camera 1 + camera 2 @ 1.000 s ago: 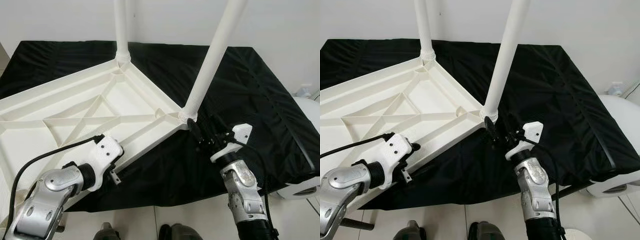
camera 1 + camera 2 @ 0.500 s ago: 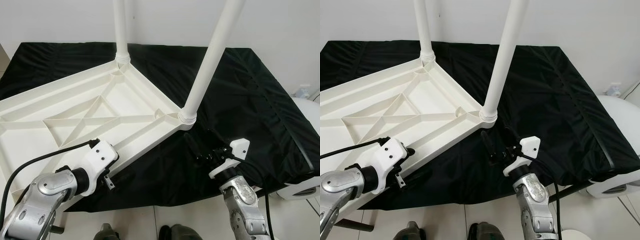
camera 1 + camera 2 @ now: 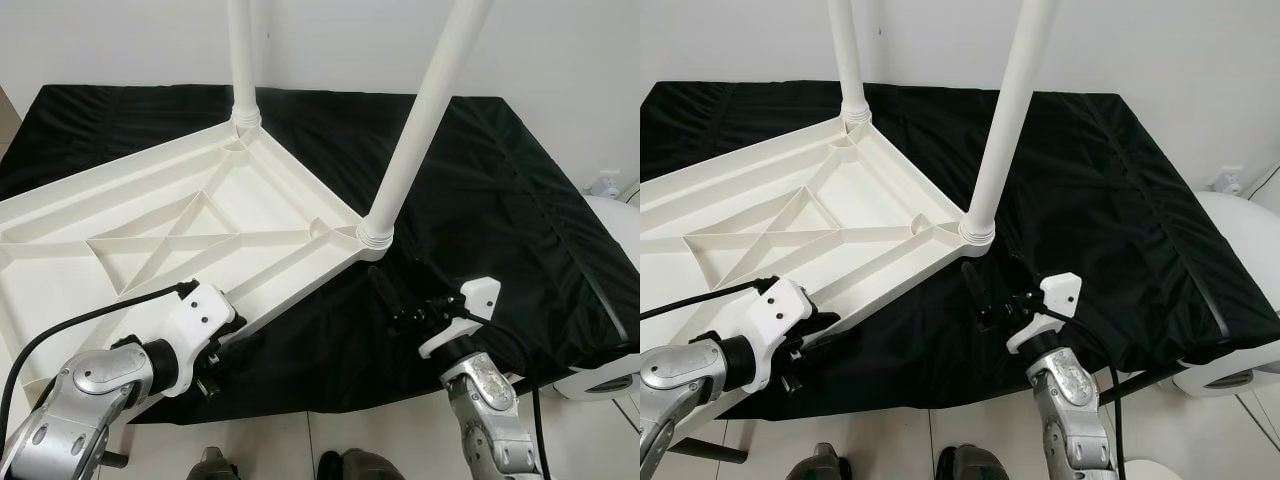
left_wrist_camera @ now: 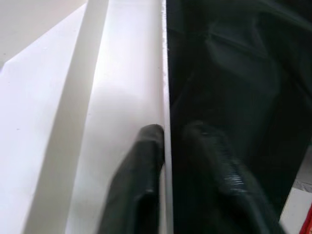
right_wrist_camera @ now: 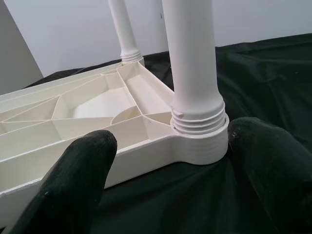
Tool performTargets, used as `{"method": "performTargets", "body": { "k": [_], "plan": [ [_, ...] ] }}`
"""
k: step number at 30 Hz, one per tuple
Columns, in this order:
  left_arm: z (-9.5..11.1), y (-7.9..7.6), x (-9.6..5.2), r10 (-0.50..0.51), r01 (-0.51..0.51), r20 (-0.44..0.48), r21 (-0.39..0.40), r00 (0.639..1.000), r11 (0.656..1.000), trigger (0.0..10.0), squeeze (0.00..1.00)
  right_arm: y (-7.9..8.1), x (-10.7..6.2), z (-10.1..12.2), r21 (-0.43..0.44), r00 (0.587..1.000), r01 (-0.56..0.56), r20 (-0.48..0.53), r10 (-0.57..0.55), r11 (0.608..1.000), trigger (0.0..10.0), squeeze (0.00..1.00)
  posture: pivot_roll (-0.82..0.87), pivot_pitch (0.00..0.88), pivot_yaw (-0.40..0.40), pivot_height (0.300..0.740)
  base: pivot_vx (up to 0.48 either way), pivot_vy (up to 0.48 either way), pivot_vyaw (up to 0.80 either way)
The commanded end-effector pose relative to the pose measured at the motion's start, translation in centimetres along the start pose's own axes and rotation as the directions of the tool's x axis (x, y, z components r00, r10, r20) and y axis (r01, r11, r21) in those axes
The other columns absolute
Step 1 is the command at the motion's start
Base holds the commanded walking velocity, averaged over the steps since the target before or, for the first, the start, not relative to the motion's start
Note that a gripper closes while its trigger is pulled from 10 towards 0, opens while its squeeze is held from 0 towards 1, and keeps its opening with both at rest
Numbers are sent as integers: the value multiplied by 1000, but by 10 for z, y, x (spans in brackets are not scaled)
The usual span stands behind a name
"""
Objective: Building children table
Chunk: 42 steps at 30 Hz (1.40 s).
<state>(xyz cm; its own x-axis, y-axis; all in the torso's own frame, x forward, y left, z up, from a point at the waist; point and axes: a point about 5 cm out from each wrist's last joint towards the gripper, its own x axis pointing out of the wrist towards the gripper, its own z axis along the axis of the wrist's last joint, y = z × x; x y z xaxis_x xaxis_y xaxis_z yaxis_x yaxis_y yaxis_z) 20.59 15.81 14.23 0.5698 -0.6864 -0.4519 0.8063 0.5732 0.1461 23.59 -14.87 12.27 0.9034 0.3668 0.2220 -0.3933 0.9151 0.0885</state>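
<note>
Left wrist view: left gripper (image 4: 165, 141) seemingly pinches tabletop (image 3: 200, 215) edge; right gripper (image 5: 168, 165) gapes, empty.

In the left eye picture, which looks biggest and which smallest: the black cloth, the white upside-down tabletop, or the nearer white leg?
1. black cloth
2. white tabletop, looking somewhat smaller than the cloth
3. nearer leg, though nearness to the camera enlarges it
</note>
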Motion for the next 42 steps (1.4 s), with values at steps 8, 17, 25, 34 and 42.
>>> {"method": "performTargets", "body": {
  "k": [8,17,25,34,42],
  "plan": [
    [0,-1,2,-1,1,1,-14,1000,1000,0,0,-1,-1,0,-16,1000,6,-22,-6,1000,10000,0,8,60,-79,740,0,0,0],
    [8,-1,17,40,-39,27,-7,999,999,10000,0,-2,1,1,-21,1000,8,-21,-8,1000,10000,0,0,57,-79,740,0,0,0],
    [25,8,44,160,-157,84,-42,984,987,10000,0,0,2,1,-21,1000,13,-19,-13,1000,10000,0,-9,56,-74,740,0,0,0],
    [52,8,79,201,-191,150,-77,968,979,10000,0,0,4,2,-33,999,30,-10,-31,999,10000,0,-19,53,-62,740,0,0,0],
    [72,6,114,229,-212,129,-134,965,968,10000,0,2,7,2,-32,999,45,-6,-45,998,10000,0,-23,49,-56,740,0,0,0]
  ]
}}
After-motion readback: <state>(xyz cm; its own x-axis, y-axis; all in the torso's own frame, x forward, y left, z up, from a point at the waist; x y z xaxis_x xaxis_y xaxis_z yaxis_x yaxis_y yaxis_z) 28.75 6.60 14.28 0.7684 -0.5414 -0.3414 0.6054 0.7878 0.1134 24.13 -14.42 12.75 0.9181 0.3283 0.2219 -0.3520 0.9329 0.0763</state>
